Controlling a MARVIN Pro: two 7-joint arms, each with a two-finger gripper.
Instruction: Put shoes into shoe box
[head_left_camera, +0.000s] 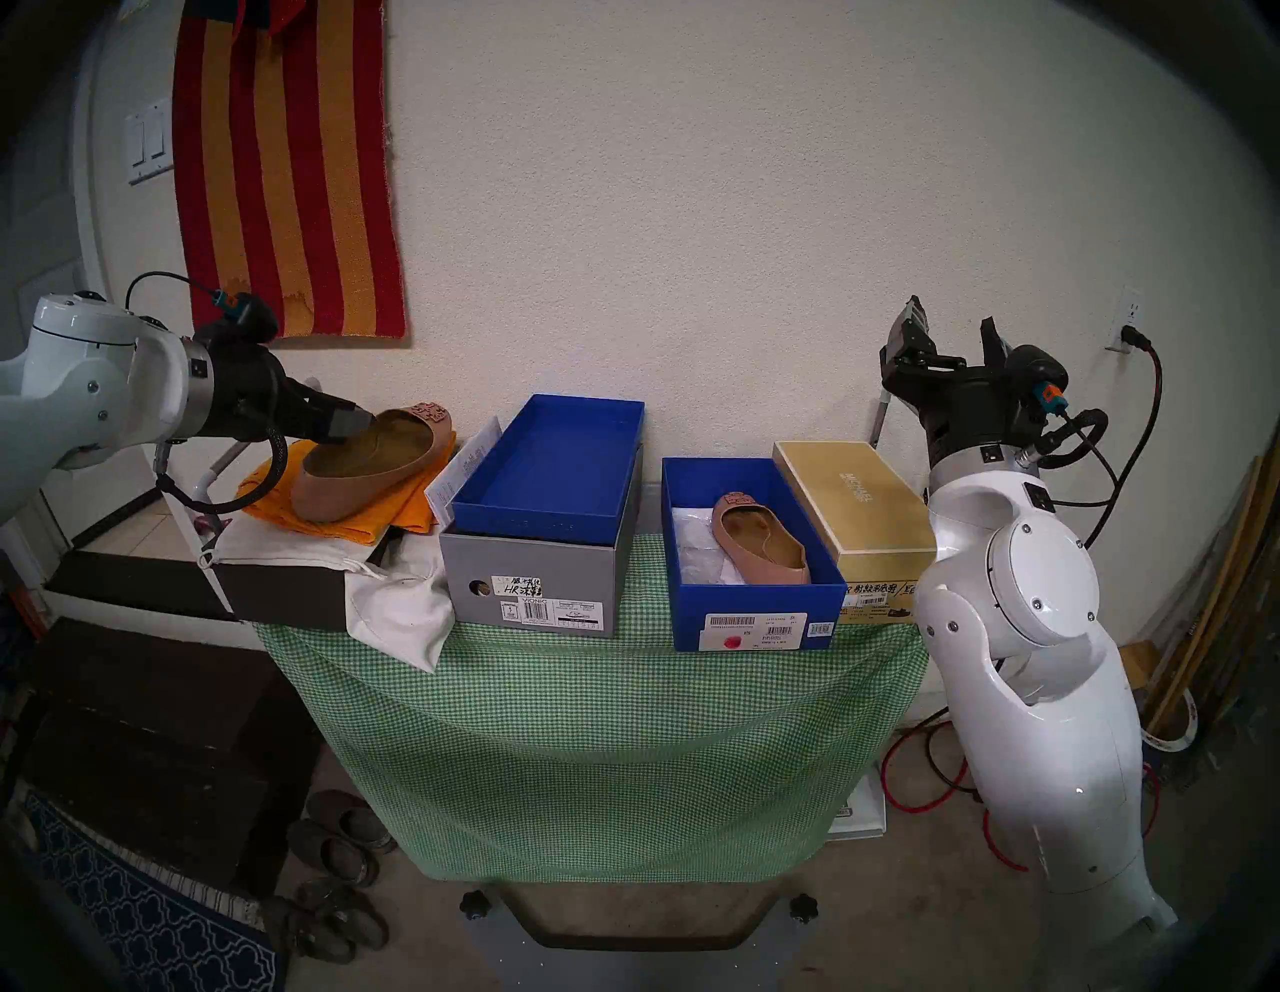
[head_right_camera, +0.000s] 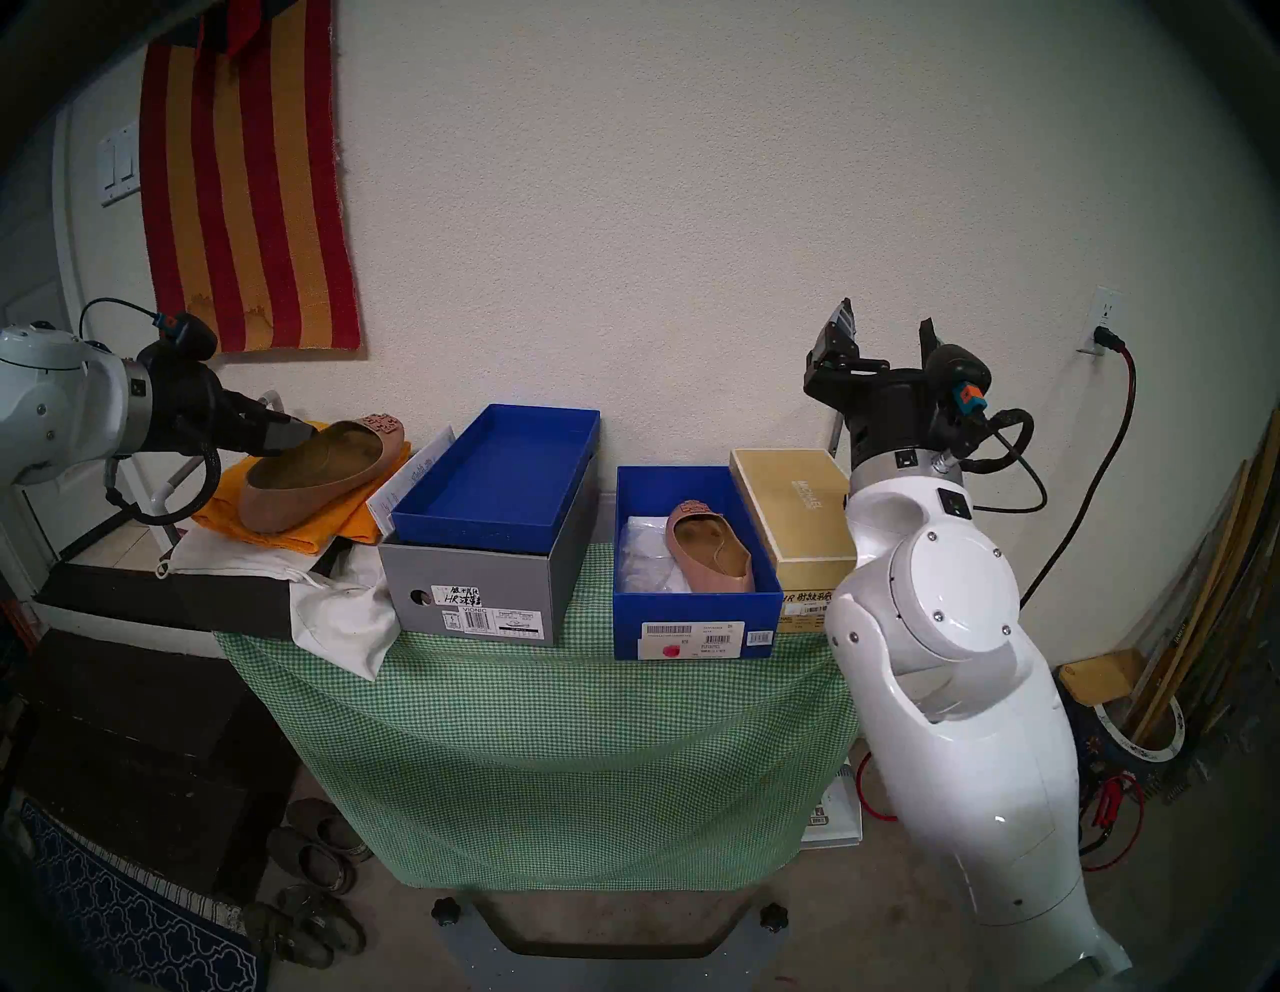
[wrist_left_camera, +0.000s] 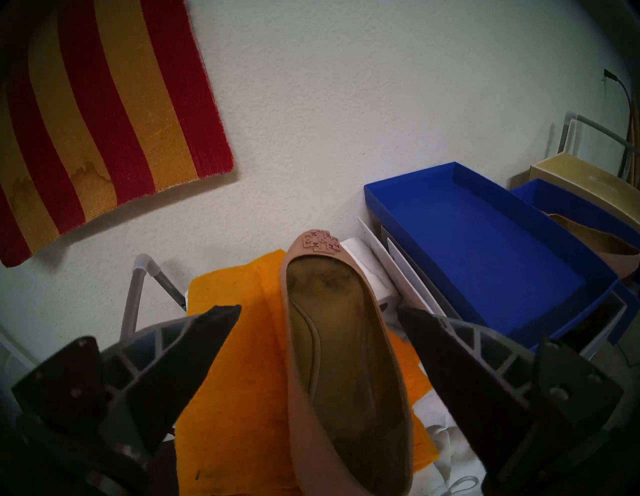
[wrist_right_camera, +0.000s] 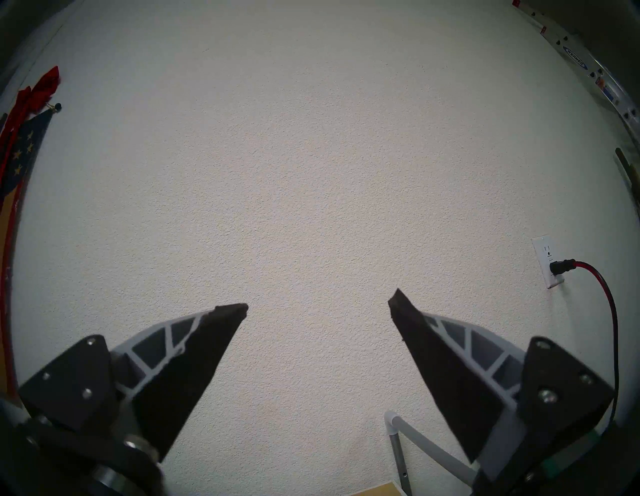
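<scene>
One tan-pink flat shoe (head_left_camera: 374, 471) (head_right_camera: 318, 478) (wrist_left_camera: 346, 363) lies on a folded orange cloth (head_left_camera: 409, 516) at the left, its emblem toe toward the wall. My left gripper (head_left_camera: 346, 426) (head_right_camera: 294, 436) (wrist_left_camera: 320, 310) is open over its heel end, one finger on each side and neither touching it. The other shoe (head_left_camera: 758, 537) (head_right_camera: 713, 547) lies inside the open all-blue shoe box (head_left_camera: 748, 609) (head_right_camera: 692, 609) on white paper. My right gripper (head_left_camera: 950, 319) (head_right_camera: 886, 319) (wrist_right_camera: 318, 304) is open and empty, raised toward the wall at the right.
A grey box (head_left_camera: 533, 575) with a blue tray on top stands between the orange cloth and the shoe box. A gold box (head_left_camera: 852, 499) leans against the shoe box's right side. A white cloth bag (head_left_camera: 402, 609) hangs over the green checked tablecloth (head_left_camera: 589, 727). Dark slippers (head_left_camera: 339, 838) lie on the floor.
</scene>
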